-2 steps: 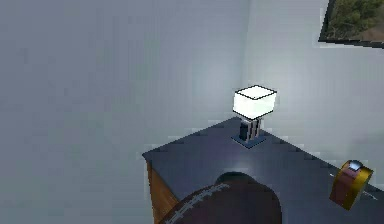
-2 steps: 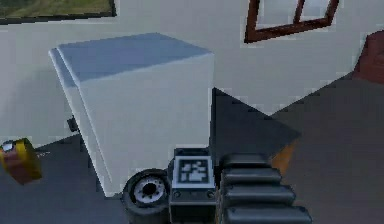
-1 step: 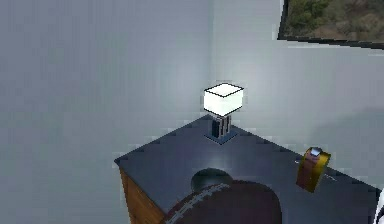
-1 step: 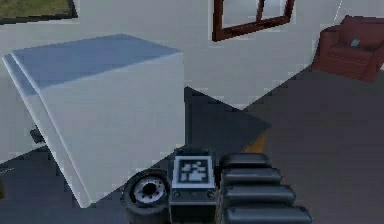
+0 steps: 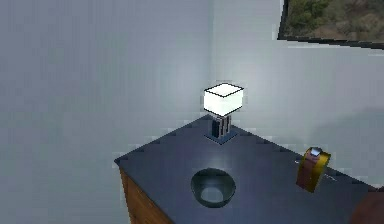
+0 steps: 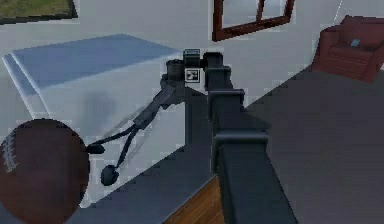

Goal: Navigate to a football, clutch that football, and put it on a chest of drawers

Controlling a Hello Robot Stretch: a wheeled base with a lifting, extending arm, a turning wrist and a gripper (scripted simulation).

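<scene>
Arm (image 6: 245, 165) is running up from the arm side view's bottom edge, behind the pincer, and ending at two white marker squares (image 6: 190, 74). Pincer (image 6: 101, 162) is hanging off those squares, with thin fingers (image 6: 135, 125) reaching down and away from the arm. Finger state: cannot tell.

Football (image 6: 40, 172) is sitting right at the fingertips, on the side away from the arm. It's dark brown and rounded, with pale lacing on its outer edge. Its underside is running off the bottom edge, so I can't tell if it's clear of the surface or if the pincer is holding it.

Chest of drawers (image 6: 165, 190) is lying below the pincer, dark top and a strip of wooden front showing beside the arm. White box-shaped piece with a bluish top is standing beyond the fingers. Well out on the pincer's arm side, a red armchair (image 6: 352, 45) is sitting on dark floor, with a window (image 6: 252, 15) on the far wall.

Forward view: the dark top is carrying a bowl (image 5: 213, 186) nearest, a red-and-yellow object (image 5: 313, 168) further back, and a white-shaded lamp (image 5: 223, 108) at the far corner. A dark-framed pane (image 5: 335, 20) is showing above. I can't fix where these sit against the pincer.
</scene>
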